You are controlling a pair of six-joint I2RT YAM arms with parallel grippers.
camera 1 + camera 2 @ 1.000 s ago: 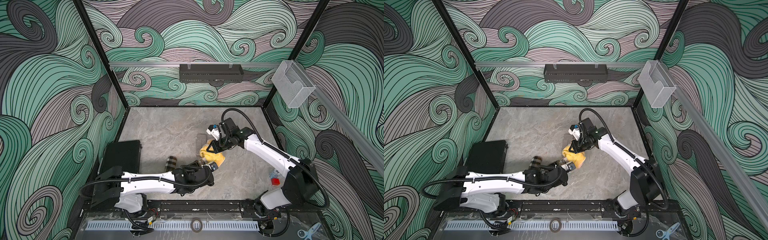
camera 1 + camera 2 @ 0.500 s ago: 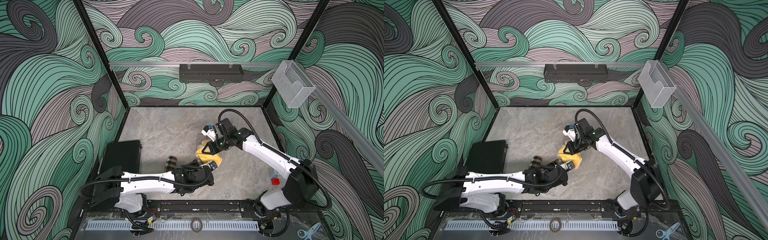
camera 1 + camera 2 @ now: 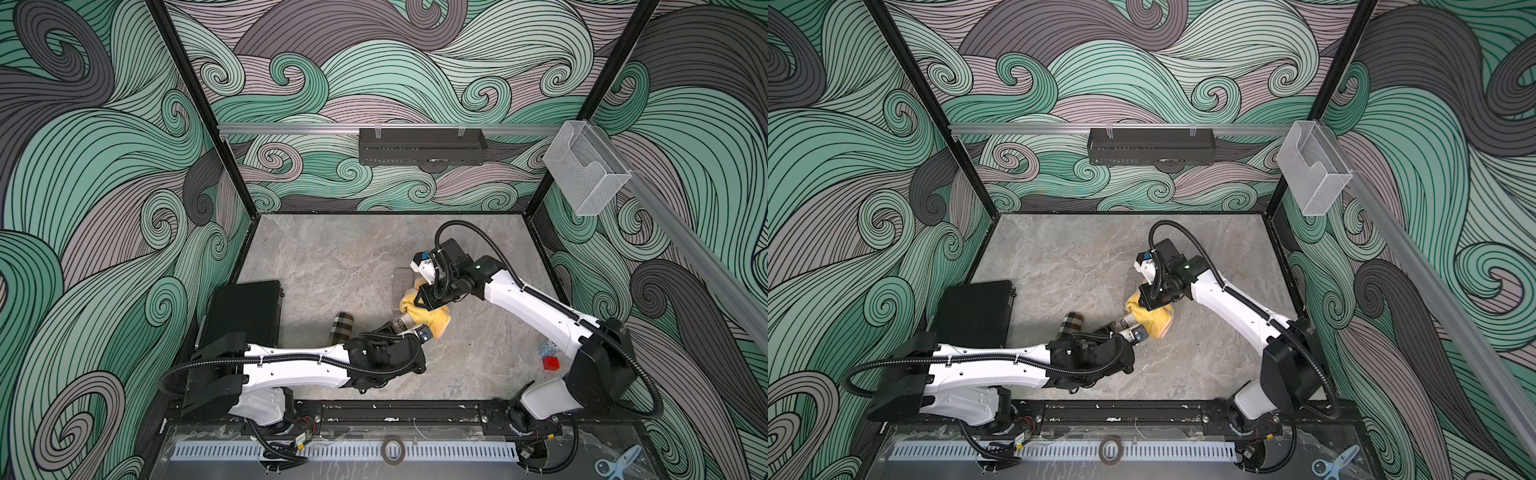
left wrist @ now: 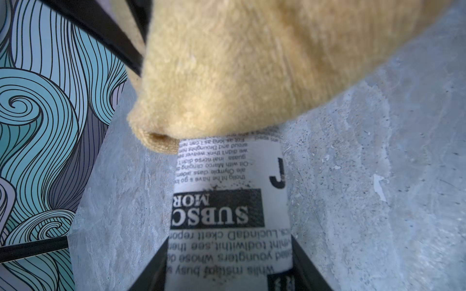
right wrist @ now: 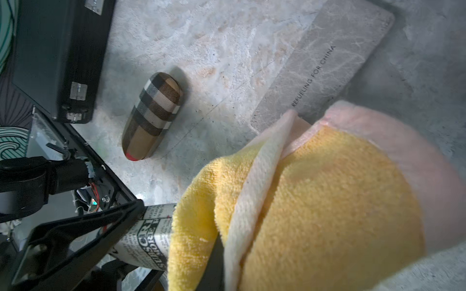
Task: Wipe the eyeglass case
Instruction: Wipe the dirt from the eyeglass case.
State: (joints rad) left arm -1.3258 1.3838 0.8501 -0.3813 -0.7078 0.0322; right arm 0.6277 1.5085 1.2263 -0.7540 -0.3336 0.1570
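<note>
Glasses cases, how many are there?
2 for sure: the newspaper-print case, held in the left fingers half under the yellow cloth, and the plaid case lying on the table. The flat grey slab might be another.

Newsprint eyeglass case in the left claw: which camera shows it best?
Left wrist view: the newsprint case fills the centre, print legible, its far end under the yellow cloth. The right wrist view shows a short stretch beside the cloth; both top views show only a sliver.
</note>
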